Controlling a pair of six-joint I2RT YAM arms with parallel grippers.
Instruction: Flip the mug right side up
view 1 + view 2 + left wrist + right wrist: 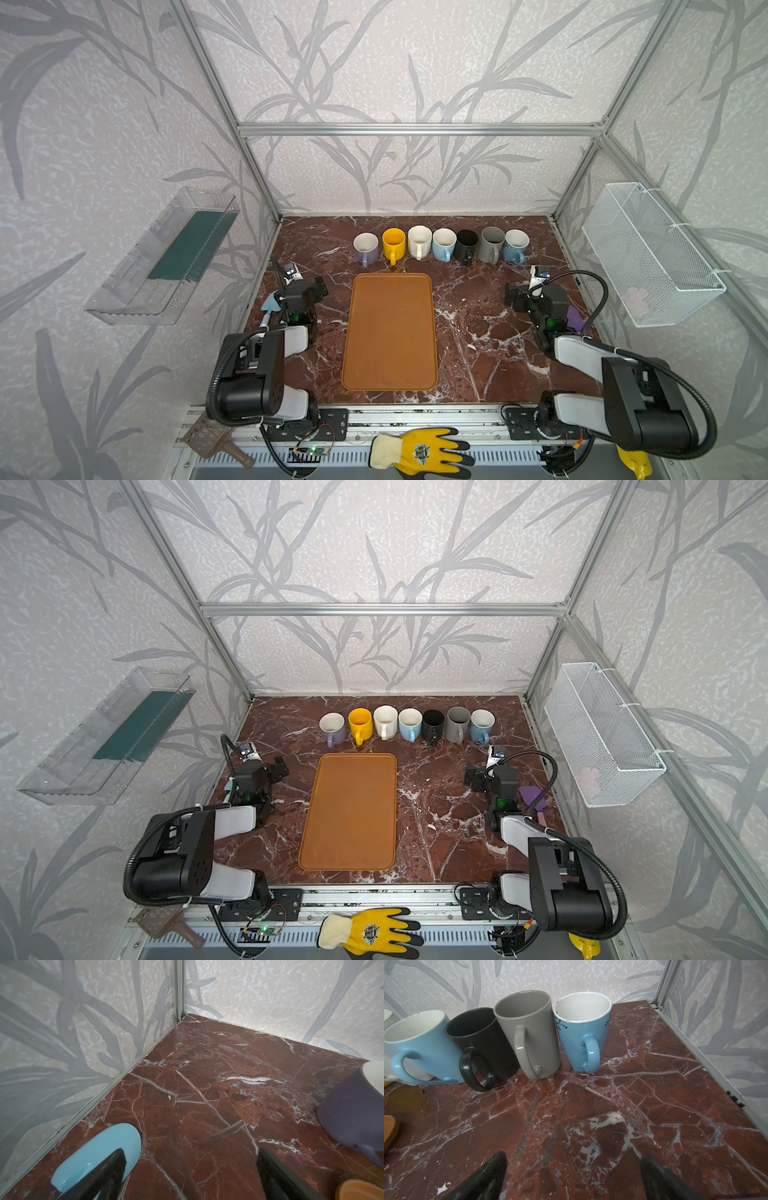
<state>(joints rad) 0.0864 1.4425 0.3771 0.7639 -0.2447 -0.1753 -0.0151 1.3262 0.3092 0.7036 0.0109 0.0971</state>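
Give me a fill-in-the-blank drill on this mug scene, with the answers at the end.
The row of mugs counts ___ in all.
The mug between the lavender mug and the cream mug is ___.
The black mug stands with its mouth facing ___.
The left tool and the right tool both have jaws standing ___.
Missing words: seven; yellow; up; open.

Half hidden behind the left arm (297,303), left of centre in a top view: a light blue scoop (270,305). Tucked behind the right arm (505,787) at centre right: a purple tool (531,794) of unclear kind. Blurred behind the mesh of the wire basket (648,249): something pink (636,300). Cut by the lower right edge: something yellow (634,464). Clipped by the left wrist view's edge: the purple mug (353,1109) and orange tray (361,1189).
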